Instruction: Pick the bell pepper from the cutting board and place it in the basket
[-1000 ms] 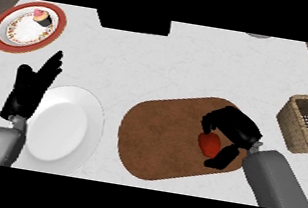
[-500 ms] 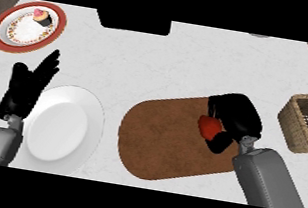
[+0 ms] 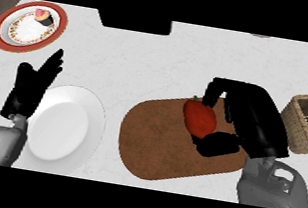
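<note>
I am viewing the white bench [image 3: 163, 62] from the head view, working down in size. The brown cutting board [image 3: 158, 147] is lying at centre right, with a white plate [image 3: 64, 122] to its left and the wicker basket [image 3: 303, 131] at the right edge, well apart from the board's middle. A red-rimmed plate [image 3: 7, 35] carrying food is sitting at upper left.

My right hand [image 3: 248, 118] is curling round the bell pepper [image 3: 200, 117], fingers over its far end and thumb under its near end, so it is holding the pepper. My left hand [image 3: 33, 84] is resting open by the white plate, fingers straight.

The bell pepper is sitting over the board's upper right part; I cannot tell whether it is touching the board. Its long axis is running from upper left to lower right, stem end pointing away from me.

I am judging it light, stiff-walled, hollow and smooth-skinned, so likely slippery. Gripping across the broad body suits it better than the stem.
</note>
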Controlling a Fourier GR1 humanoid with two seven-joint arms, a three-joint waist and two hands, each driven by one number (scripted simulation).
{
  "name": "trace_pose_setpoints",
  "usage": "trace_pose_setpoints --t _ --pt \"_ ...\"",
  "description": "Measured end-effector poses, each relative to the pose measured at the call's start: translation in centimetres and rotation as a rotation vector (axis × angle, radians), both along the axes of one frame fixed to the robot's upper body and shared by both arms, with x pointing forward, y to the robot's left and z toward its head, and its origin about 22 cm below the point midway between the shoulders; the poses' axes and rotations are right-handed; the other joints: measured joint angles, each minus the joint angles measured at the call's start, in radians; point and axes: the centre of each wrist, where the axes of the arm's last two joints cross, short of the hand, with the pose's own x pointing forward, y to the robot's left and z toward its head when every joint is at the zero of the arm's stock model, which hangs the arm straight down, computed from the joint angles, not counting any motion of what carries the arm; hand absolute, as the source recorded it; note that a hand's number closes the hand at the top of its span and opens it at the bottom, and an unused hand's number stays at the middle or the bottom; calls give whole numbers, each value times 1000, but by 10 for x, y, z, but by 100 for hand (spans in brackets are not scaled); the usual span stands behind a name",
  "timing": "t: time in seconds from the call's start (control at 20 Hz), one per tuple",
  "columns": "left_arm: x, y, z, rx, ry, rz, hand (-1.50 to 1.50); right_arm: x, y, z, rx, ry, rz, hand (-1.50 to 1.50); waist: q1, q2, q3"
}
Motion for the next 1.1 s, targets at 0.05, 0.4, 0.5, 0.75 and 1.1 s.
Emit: trace_pose_setpoints --t 0.05,0.4,0.5,0.75,1.1 --pt "1 -1 1 4 -1 2 0 -5 -1 13 45 -26 -14 150 1 0 0" --pt "-1 -3 -5 1 -1 -10 0 -31 -9 108 233 -189 -87 150 10 2 -1" --pt "-2 -2 -4 1 -1 -12 0 -37 -12 130 275 -237 -88 150 10 2 -1" --pt "3 -2 -2 -4 -5 -11 0 -27 -24 180 324 -309 -104 150 10 3 -1" --pt "3 0 3 3 -5 -13 0 -7 -49 227 229 -343 -213 150 11 4 -1"
